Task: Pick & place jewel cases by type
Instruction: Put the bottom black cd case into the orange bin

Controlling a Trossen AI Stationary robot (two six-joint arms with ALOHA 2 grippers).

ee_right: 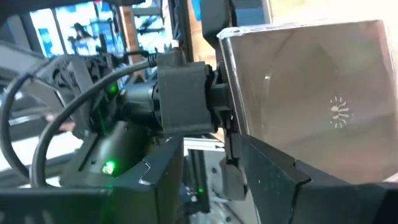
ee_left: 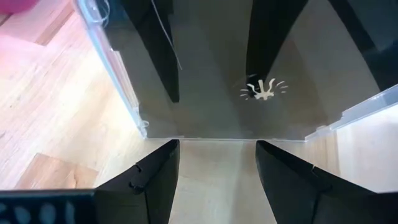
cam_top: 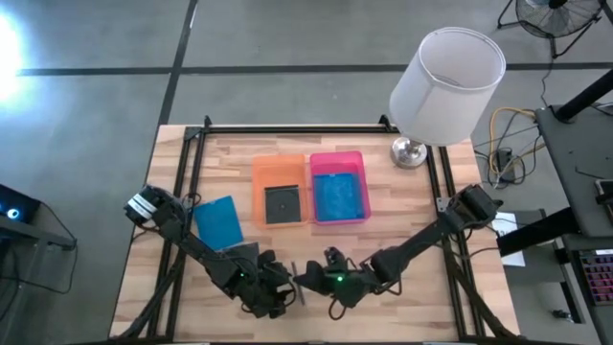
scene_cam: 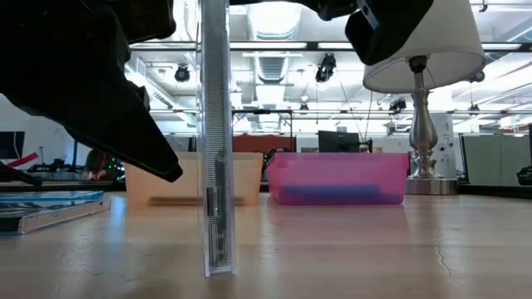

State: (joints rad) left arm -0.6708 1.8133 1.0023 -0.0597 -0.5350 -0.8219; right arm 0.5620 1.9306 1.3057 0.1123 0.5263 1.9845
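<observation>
orange tray (cam_top: pixel 279 171) touching pink tray (cam_top: pixel 337 163); lamp (cam_top: pixel 442 81) nearby

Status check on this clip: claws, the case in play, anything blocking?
Left claw and right claw meet at the table's near edge. Clear jewel case stands on edge between them. Path to orange tray looks open.

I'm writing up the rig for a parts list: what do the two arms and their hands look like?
Both arms are black, slim and jointed. The left arm has a white label near its base; the right arm shows a green light by the wrist. Black cables loop over a boxy housing. Each hand has two dark, flat, tapered fingers.
</observation>
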